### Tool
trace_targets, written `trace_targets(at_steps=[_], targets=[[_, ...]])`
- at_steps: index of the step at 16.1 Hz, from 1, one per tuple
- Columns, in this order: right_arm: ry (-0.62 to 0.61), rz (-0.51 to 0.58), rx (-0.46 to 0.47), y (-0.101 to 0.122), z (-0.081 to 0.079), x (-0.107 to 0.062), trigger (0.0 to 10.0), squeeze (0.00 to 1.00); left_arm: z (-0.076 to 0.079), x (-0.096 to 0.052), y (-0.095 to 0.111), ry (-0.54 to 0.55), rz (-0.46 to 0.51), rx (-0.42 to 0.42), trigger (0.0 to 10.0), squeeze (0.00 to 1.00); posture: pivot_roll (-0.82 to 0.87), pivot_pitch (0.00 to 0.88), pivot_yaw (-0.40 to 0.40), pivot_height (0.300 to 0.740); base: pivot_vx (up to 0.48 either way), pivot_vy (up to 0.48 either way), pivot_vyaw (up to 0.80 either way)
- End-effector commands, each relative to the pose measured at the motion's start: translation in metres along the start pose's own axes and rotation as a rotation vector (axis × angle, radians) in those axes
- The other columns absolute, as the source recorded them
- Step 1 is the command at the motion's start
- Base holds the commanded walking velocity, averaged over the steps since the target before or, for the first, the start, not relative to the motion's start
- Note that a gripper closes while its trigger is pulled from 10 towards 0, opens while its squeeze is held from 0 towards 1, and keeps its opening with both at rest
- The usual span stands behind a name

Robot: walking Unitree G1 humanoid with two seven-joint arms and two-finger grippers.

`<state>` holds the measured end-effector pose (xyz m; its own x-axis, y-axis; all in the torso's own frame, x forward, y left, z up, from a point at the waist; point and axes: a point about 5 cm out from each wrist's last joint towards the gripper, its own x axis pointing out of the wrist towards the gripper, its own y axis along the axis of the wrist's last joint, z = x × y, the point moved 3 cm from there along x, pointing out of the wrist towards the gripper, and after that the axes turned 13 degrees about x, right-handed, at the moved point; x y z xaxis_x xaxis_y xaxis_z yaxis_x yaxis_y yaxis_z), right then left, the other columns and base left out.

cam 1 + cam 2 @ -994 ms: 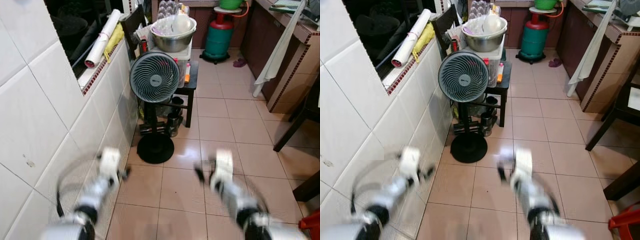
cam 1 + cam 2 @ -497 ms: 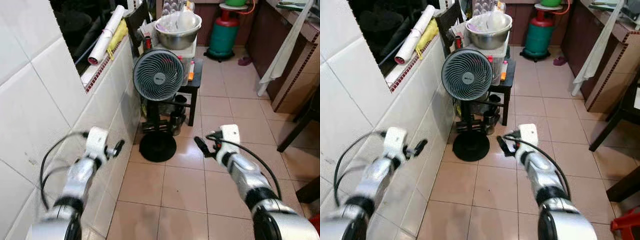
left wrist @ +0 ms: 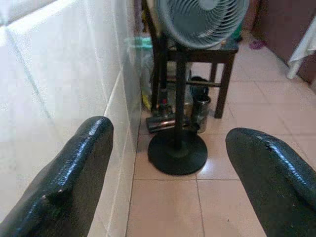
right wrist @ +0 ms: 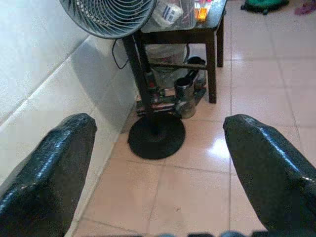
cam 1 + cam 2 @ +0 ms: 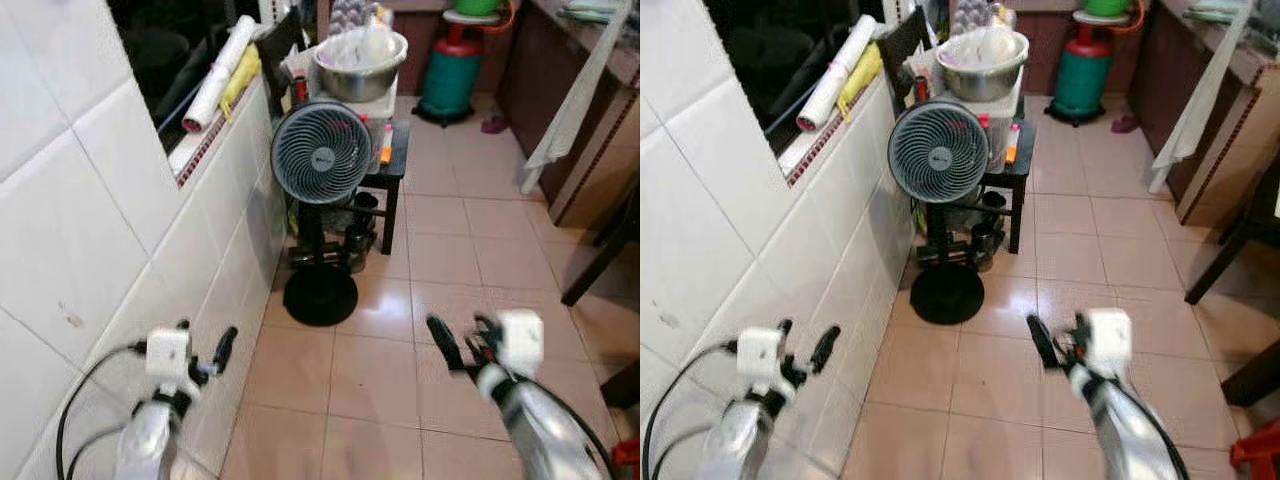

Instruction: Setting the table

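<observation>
I see a steel bowl [image 5: 360,68] holding clear plastic on a dark stool [image 5: 390,170] behind the fan [image 5: 321,153]. Left gripper [image 3: 170,173] and right gripper [image 4: 158,168] both spread, empty.

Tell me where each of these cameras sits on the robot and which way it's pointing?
Left and right eye views: on the head, looking forward and down a tiled kitchen floor at a standing fan; the left gripper and right gripper show below.
Left wrist view: on the left wrist, looking between its open fingers at the fan's base.
Right wrist view: likewise, between its fingers.
All views share the fan and the black stool behind it.
</observation>
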<state>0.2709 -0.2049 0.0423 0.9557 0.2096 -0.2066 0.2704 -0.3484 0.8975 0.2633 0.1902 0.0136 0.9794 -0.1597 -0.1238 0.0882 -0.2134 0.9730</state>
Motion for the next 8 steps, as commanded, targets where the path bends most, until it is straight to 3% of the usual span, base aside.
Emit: trace_targets(at_steps=[1, 2, 3, 4, 5, 6, 8], targets=[[0.040, 0.022, 0.020, 0.007, -0.012, -0.001, 10.0, 0.00, 0.007, -0.002, 0.009, -0.062, 0.030, 0.049, 10.0, 0.00, -0.06, 0.000, 0.111, 0.740, 0.000, 0.000, 0.00], [0.012, 0.026, 0.021, 0.006, -0.012, -0.004, 10.0, 0.00, 0.005, -0.007, 0.005, -0.062, -0.001, 0.078, 10.0, 0.00, -0.06, 0.000, 0.107, 0.740, 0.000, 0.000, 0.00], [0.007, 0.034, -0.041, 0.007, -0.020, -0.007, 10.0, 0.00, 0.001, -0.011, 0.004, -0.038, -0.018, 0.057, 10.0, 0.00, -0.07, 0.000, 0.102, 0.740, 0.000, 0.000, 0.00], [0.029, 0.048, -0.049, 0.007, -0.025, -0.012, 10.0, 0.00, 0.005, -0.013, 0.006, -0.033, -0.014, 0.040, 10.0, 0.00, -0.07, 0.000, 0.089, 0.740, 0.000, 0.000, 0.00], [0.031, 0.026, 0.024, 0.004, -0.029, -0.017, 10.0, 0.00, 0.009, -0.014, 0.008, -0.034, -0.009, 0.019, 10.0, 0.00, -0.07, 0.000, 0.085, 0.740, 0.000, 0.000, 0.00], [0.015, 0.026, -0.029, 0.005, -0.032, -0.022, 10.0, 0.00, 0.013, -0.015, 0.014, -0.021, 0.001, -0.015, 10.0, 0.00, -0.08, 0.000, 0.081, 0.740, 0.000, 0.000, 0.00], [-0.013, 0.007, -0.007, 0.004, -0.029, -0.029, 10.0, 0.00, 0.020, -0.011, 0.029, 0.013, 0.029, -0.044, 10.0, 0.00, -0.09, 0.000, 0.065, 0.740, 0.000, 0.000, 0.00]])
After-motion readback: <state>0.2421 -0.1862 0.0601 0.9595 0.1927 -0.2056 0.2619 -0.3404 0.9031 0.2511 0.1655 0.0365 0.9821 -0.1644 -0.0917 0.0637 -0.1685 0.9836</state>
